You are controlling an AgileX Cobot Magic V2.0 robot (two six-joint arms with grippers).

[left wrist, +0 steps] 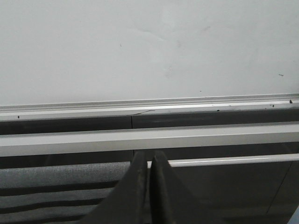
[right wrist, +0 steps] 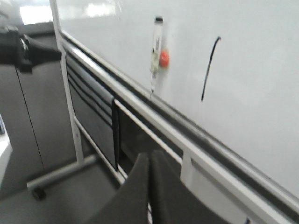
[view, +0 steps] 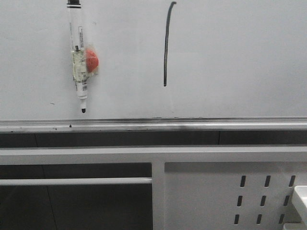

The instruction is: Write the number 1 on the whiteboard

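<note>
The whiteboard (view: 230, 57) fills the upper front view, its silver tray rail (view: 192, 125) along the bottom edge. The number 1 (view: 166, 45), a thin black stroke hooked at the top, stands at mid-board. A marker (view: 78, 52) hangs tip-down well to its left, fixed by a red magnet (view: 91, 60). The writing looks done; pulling both arms clear without brushing the ink seems wise. Left gripper (left wrist: 149, 186) and right gripper (right wrist: 149, 186) are closed, empty. The marker's print is unreadable.
</note>
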